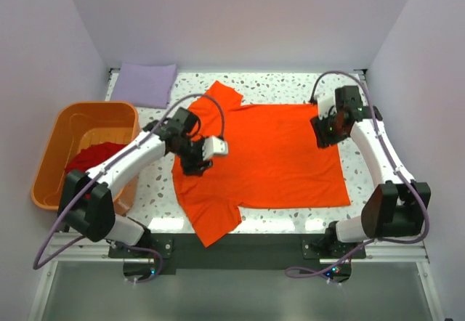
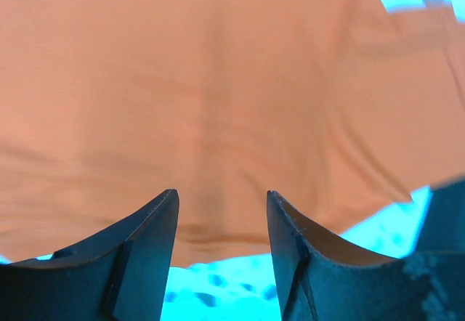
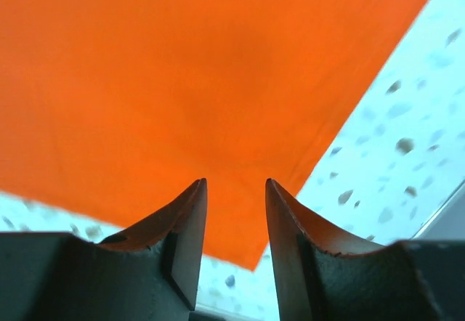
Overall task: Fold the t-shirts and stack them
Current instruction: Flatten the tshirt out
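Across the middle of the speckled table you have the orange shirt spread flat. Your left gripper hangs over its left edge, fingers well apart with nothing between them. Your right gripper sits at the shirt's far right corner, jaws parted more narrowly, also empty. 1 red shirt lies bunched in the tub, and 1 lavender shirt lies folded at the far left corner.

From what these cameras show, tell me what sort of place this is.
Likely a robot lab test cell: plain pale walls box in a speckled table, a left arm and a right arm stand at its near edge, and an orange t-shirt lies spread flat.
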{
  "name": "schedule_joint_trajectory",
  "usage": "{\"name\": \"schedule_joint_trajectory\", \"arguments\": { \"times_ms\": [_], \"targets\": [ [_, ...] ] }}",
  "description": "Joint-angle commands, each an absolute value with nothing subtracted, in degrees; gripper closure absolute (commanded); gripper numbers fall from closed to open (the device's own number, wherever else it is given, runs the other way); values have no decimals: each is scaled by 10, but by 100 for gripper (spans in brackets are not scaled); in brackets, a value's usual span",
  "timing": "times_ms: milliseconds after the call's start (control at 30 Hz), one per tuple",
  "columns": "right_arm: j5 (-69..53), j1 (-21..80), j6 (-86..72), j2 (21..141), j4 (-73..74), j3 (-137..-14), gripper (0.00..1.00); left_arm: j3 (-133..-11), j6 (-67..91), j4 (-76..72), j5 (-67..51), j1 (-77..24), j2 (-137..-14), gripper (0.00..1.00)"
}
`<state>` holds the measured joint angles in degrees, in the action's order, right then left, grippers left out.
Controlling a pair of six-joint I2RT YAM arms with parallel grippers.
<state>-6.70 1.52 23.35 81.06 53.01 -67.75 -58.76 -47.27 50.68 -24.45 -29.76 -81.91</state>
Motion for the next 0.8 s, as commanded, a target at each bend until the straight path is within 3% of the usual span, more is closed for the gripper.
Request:
{"name": "schedule_joint_trajectory", "arguments": {
  "times_ms": [0, 267, 433, 767],
  "targets": [
    [-87, 15, 86, 858, 426, -766, 57, -702, -413, 451, -309, -263, -858, 43],
    [63, 6, -25, 987, 153, -809, 60, -929, -202, 337, -331, -155, -1031, 41],
    [52, -32, -87, 1130, 147, -907, 62, -1033, -138, 324, -338, -121, -1142, 41],
    [110, -56, -84, 1227, 117, -970, 60, -1096, -116, 299, -318, -118, -1224, 41]
  ]
}}
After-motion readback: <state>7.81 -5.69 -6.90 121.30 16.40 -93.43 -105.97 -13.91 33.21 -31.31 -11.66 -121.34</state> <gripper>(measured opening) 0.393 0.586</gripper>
